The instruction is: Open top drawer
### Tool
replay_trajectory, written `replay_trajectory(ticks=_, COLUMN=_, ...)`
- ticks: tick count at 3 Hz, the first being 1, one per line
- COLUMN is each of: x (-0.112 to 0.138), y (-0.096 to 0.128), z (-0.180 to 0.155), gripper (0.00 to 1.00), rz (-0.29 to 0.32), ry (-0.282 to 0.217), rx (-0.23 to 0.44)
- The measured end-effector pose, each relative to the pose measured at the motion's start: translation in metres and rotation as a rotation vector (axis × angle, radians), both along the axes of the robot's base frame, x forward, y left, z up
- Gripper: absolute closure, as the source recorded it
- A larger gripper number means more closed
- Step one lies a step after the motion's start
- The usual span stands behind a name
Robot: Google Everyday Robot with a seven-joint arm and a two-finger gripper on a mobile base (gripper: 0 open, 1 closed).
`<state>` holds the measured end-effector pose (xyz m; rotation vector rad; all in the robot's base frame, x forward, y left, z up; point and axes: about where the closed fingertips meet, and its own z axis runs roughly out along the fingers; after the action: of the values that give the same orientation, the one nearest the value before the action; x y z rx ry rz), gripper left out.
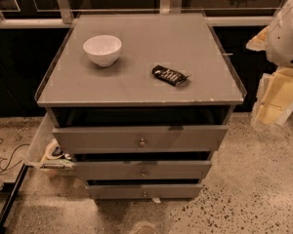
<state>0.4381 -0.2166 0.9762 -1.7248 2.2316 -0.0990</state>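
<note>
Speckled stone floor (pixel 244 179) fills the foreground, and a grey cabinet stands on it. Nearest are two slim lower drawers (pixel 142 172). Above them is the top drawer (pixel 102 139), its broad front standing out beyond theirs with a dark gap over it, so it looks part-way out. Its small round knob (pixel 142 142) sits at centre. The end effector (pixel 276 99) hangs off to the right of the cabinet, well apart from the knob; its jaws are wide apart. To do this step well, it should come level with the knob, close squarely on it and pull straight out without twisting. Farther back, the counter (pixel 161 43) carries a white bowl (pixel 102 49) and a dark packet (pixel 170 75).
</note>
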Motion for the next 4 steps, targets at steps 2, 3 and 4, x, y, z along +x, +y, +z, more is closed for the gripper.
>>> replay_trajectory(ticks=2, x=-0.004, y=0.0, z=-0.013, gripper=0.0, rz=0.021, ry=-0.02, rx=0.0)
replay_trajectory(ticks=3, x=-0.007, y=-0.005, z=-0.055, gripper=0.0, rz=0.059, ry=-0.026, rx=0.058)
replay_trajectory(ticks=4, x=-0.005, y=-0.012, z=-0.106, gripper=0.0, rz=0.105, ry=-0.046, rx=0.143)
